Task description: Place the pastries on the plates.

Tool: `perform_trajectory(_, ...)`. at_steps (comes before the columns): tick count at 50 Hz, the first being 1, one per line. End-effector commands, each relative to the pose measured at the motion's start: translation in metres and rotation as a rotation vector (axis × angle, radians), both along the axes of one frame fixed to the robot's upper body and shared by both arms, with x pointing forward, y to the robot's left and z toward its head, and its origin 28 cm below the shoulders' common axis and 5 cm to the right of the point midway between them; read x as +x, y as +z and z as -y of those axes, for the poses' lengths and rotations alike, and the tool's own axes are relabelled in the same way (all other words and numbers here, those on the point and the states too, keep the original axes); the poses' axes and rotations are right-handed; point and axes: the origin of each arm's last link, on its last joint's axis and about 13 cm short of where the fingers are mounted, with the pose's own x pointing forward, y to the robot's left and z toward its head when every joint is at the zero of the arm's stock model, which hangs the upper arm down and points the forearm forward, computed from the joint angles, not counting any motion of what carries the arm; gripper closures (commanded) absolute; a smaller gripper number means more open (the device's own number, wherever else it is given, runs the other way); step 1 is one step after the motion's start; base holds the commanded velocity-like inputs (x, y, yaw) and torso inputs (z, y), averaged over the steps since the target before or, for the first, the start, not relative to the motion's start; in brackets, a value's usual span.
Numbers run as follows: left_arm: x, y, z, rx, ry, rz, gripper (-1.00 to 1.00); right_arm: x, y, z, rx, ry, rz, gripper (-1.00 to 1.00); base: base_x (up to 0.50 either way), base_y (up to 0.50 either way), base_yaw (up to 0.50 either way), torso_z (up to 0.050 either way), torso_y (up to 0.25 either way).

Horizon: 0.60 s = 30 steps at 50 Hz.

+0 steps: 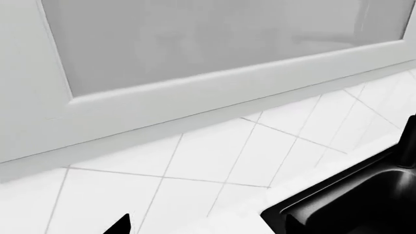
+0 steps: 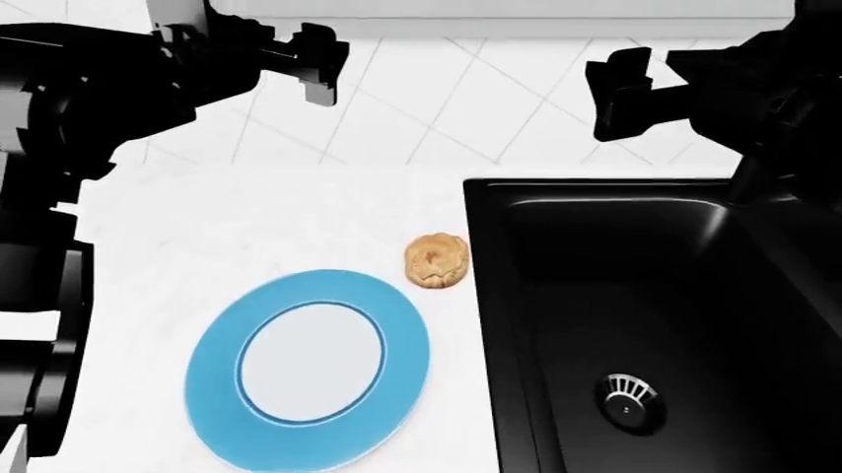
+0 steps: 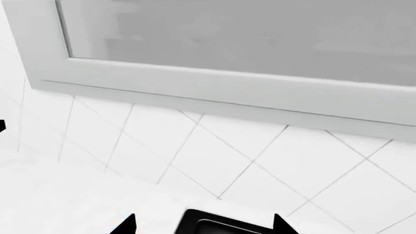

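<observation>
One pastry (image 2: 437,260), round, flat and golden-brown, lies on the white counter between the sink and a plate (image 2: 217,345). That plate has a light blue rim and a white centre, and nothing lies on it. My left gripper (image 2: 319,67) hangs high over the back of the counter, open and empty, far from the pastry. My right gripper (image 2: 613,94) hovers above the sink's back edge, also open and empty. The wrist views show only fingertips: left gripper (image 1: 206,229), right gripper (image 3: 204,228). Neither wrist view shows a pastry or a plate.
A deep black sink (image 2: 632,296) with a metal drain (image 2: 628,401) fills the right side; its corner appears as sink (image 1: 351,204) and sink (image 3: 221,226). Behind it rise a white tiled wall (image 2: 460,99) and a grey window frame (image 1: 195,97) (image 3: 227,87).
</observation>
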Motion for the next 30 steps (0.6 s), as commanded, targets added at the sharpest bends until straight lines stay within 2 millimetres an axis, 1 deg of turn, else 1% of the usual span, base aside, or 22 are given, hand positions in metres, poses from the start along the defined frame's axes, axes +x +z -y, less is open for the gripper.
perform_trajectory(1,0.001,0.000,0.000,0.005,-0.006,-0.003,-1.00,0.001,-0.003,0.001,-0.003,-0.014,-0.001,-1.00,0.16,0.00,0.00,0.000,0.000)
perform_trajectory(4,0.003,-0.001,0.001,0.009,-0.015,-0.011,-1.00,0.000,-0.003,0.001,0.009,-0.021,-0.010,-1.00,0.07,0.00,0.00,0.000,0.000)
perform_trajectory(6,0.004,0.001,0.001,0.010,-0.018,-0.007,-1.00,-0.002,-0.002,0.001,-0.021,-0.011,-0.003,-1.00,0.00,0.00,0.00,0.000,0.000)
perform_trajectory(8,0.004,0.000,0.004,0.014,-0.026,-0.011,-1.00,-0.001,-0.002,0.001,0.015,-0.023,-0.007,-1.00,0.00,0.00,0.00,0.000,0.000)
perform_trajectory(12,0.004,0.000,0.009,0.043,-0.075,-0.044,-1.00,-0.001,0.002,0.003,0.023,-0.041,0.000,-1.00,0.00,0.00,0.00,0.000,0.000)
perform_trajectory(13,0.006,0.001,0.014,0.051,-0.094,-0.057,-1.00,0.000,0.003,0.003,0.026,-0.045,0.002,-1.00,0.00,0.00,0.00,0.000,0.000)
perform_trajectory(15,0.010,0.002,0.015,0.076,-0.106,-0.068,-1.00,0.000,0.005,0.003,0.026,-0.046,0.002,-1.00,0.00,0.00,0.00,0.000,0.000)
perform_trajectory(17,0.015,0.002,0.019,0.085,-0.152,-0.115,-1.00,0.000,0.006,0.003,0.025,-0.050,0.004,-1.00,0.00,0.00,0.00,0.000,0.000)
perform_trajectory(22,0.022,0.006,0.024,0.118,-0.215,-0.137,-1.00,0.001,0.006,0.003,0.027,-0.050,0.005,-1.00,0.00,0.00,0.00,0.000,0.000)
perform_trajectory(27,0.029,-0.006,0.031,0.149,-0.266,-0.183,-1.00,0.003,0.004,0.002,0.030,-0.050,-0.008,-1.00,0.00,0.00,0.00,0.000,0.000)
perform_trajectory(30,0.029,-0.010,0.035,0.167,-0.294,-0.201,-1.00,0.004,0.004,0.002,0.031,-0.052,-0.007,-1.00,0.00,0.00,0.00,0.000,0.000)
